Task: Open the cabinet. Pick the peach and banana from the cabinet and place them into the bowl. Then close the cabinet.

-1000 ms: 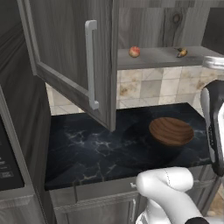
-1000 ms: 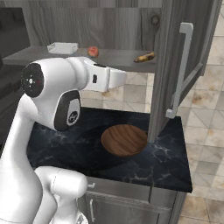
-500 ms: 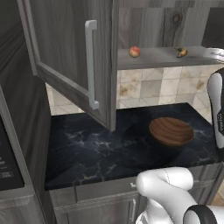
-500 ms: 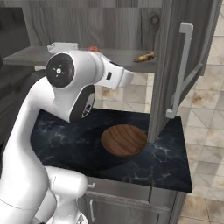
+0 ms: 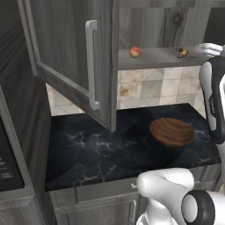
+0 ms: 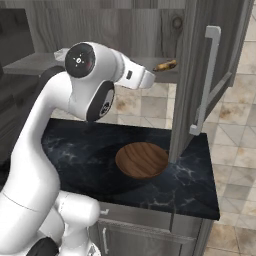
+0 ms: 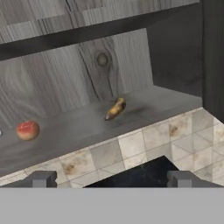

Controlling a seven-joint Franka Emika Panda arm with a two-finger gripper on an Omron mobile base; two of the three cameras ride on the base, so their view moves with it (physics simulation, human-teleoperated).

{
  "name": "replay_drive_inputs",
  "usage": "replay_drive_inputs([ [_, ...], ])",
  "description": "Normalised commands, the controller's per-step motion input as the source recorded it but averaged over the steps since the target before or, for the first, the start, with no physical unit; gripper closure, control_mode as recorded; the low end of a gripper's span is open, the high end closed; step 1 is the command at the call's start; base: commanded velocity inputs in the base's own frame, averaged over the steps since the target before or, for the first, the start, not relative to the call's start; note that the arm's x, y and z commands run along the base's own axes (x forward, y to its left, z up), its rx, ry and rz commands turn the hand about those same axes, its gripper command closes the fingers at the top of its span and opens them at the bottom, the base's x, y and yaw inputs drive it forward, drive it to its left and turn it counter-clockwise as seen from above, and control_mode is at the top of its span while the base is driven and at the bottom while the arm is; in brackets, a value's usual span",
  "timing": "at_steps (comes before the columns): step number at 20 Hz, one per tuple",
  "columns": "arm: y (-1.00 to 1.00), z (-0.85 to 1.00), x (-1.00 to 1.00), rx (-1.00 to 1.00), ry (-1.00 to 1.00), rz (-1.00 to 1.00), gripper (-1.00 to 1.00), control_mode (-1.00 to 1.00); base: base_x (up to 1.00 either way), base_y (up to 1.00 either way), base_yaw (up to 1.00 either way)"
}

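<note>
The cabinet [image 5: 66, 52] stands open, its left door swung out over the counter and its right door [image 6: 227, 45] also swung out. On its lower shelf [image 7: 83, 127] lie the peach [image 5: 135, 52] to the left and the banana [image 5: 182, 53] to the right. The hand view faces that shelf with the peach [image 7: 28, 130] at left and the banana [image 7: 115, 108] near the middle. My gripper [image 7: 110, 180] is open and empty, still short of the shelf. The brown wooden bowl [image 5: 172, 132] sits empty on the dark counter below; in the right base view the bowl [image 6: 142, 159] and banana [image 6: 165, 65] both show.
The left door's long silver handle [image 5: 91, 66] hangs out above the black marble counter [image 5: 96, 149]. The right door's handle [image 6: 207, 80] juts out right of the bowl. A tiled backsplash [image 5: 149, 88] runs under the shelf. My arm [image 6: 85, 85] rises between the two doors.
My arm has lifted and swung its hand rightward toward the shelf. The fruit, bowl and doors have not moved. The gripper stays open.
</note>
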Motion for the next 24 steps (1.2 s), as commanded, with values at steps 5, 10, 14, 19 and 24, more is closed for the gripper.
replay_drive_inputs([
  [5, 0.0, 0.0, 0.38, 0.0, 0.01, 0.0, -1.0, -1.0, 0.0, 0.0, 0.0],
  [10, 0.0, -0.03, 0.38, 0.0, 0.0, 0.0, -1.0, -1.0, 0.0, 0.0, 0.0],
  [14, 0.0, -0.03, 0.56, 0.0, 0.0, 0.0, -1.0, -1.0, 0.0, 0.0, 0.0],
  [19, 0.0, -0.06, 0.69, 0.0, 0.0, 0.0, -1.0, -1.0, 0.0, 0.0, 0.0],
  [24, -0.16, -0.1, 0.62, 0.0, 0.02, 0.0, -1.0, -1.0, 0.0, 0.0, 0.0],
])
